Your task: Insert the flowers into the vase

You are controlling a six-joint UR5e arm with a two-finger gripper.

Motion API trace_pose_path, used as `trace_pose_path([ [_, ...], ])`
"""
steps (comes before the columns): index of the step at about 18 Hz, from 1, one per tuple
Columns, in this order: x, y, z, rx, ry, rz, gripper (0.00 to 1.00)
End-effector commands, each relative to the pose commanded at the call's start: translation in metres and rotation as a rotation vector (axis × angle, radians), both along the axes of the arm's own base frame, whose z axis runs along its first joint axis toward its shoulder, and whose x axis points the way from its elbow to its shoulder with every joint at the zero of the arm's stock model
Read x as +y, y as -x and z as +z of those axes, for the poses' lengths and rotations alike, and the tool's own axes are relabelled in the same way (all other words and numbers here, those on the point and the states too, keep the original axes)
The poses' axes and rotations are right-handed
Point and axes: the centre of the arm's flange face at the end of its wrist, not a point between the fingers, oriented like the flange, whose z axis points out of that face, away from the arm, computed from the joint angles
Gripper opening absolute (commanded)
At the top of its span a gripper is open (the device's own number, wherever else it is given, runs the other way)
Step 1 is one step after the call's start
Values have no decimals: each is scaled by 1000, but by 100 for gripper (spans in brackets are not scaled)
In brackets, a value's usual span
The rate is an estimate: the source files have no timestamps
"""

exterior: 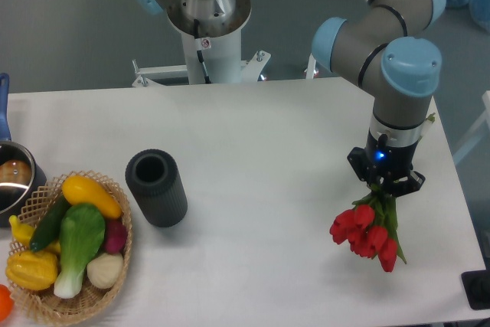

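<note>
The flowers (366, 233) are a bunch of red tulips with closed buds and green stems and leaves. They hang buds-down from my claw, stems gathered at the top, over the right side of the white table. The vase (156, 188) is a dark grey ribbed cylinder with a round open mouth, standing upright, well apart to the flowers' left.

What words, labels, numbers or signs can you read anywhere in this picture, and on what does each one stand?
No text can be read.
Small sticker with a red mark on the white robot base: too small and blurred to read.
Vase, flowers, basket, pot: no lettering shows.
</note>
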Motion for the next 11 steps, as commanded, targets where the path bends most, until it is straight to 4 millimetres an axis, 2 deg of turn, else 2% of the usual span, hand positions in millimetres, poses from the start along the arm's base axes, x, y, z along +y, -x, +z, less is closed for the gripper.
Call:
trace_pose_path([
  [3,5,-11,18,-24,-102,-14,0],
  [7,4,-16,26,-71,-211,13,0],
  [11,6,-29,58,-88,-314,43,0],
])
